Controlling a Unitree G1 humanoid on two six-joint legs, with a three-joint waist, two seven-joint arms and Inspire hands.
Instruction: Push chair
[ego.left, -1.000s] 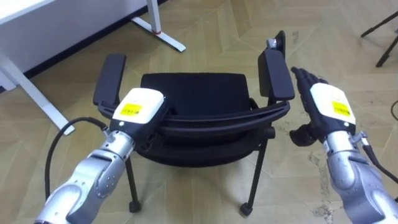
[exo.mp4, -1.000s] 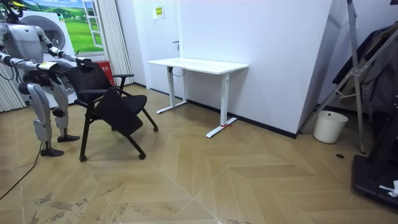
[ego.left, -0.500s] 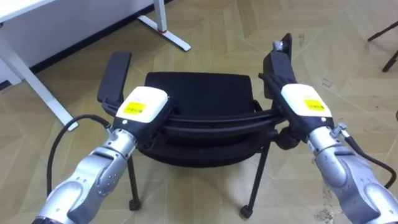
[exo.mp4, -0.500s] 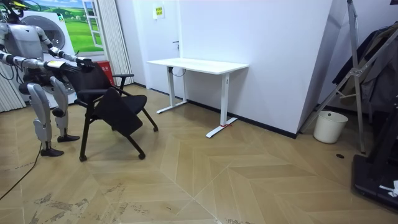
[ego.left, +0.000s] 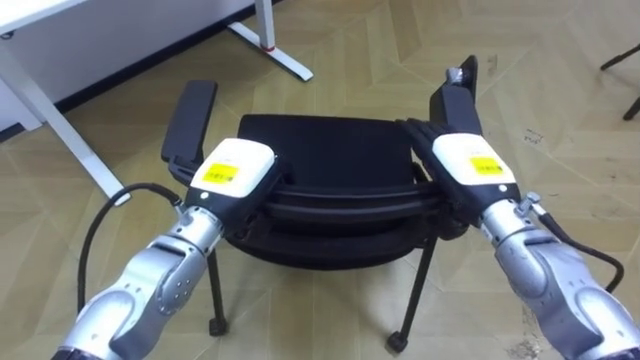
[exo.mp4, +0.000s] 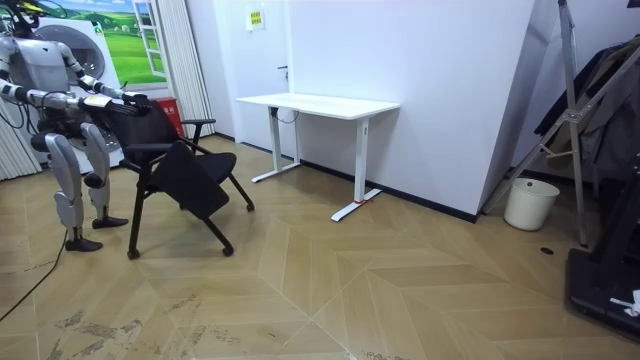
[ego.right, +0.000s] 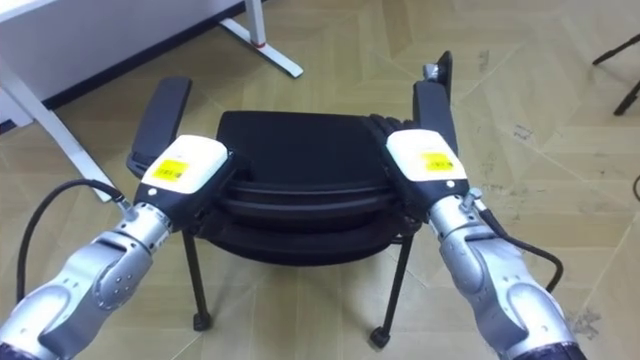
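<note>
Left eye view: left hand (ego.left: 232, 172) and right hand (ego.left: 468, 163) rest on the chair (ego.left: 320, 145) backrest (ego.left: 340, 197); right fingers (ego.left: 416, 130) released, straight; left cannot tell.

The chair (ego.left: 330, 150) is set directly before the robot, with its backrest (ego.left: 345, 197) nearest. The left hand (ego.left: 236, 170) is laid on the backrest's left end and the right hand (ego.left: 470, 163) on its right end. A desk (exo.mp4: 318, 103) is placed beyond the chair, by the wall. A bin (exo.mp4: 530, 204) is placed well apart, at the room view's right.
</note>
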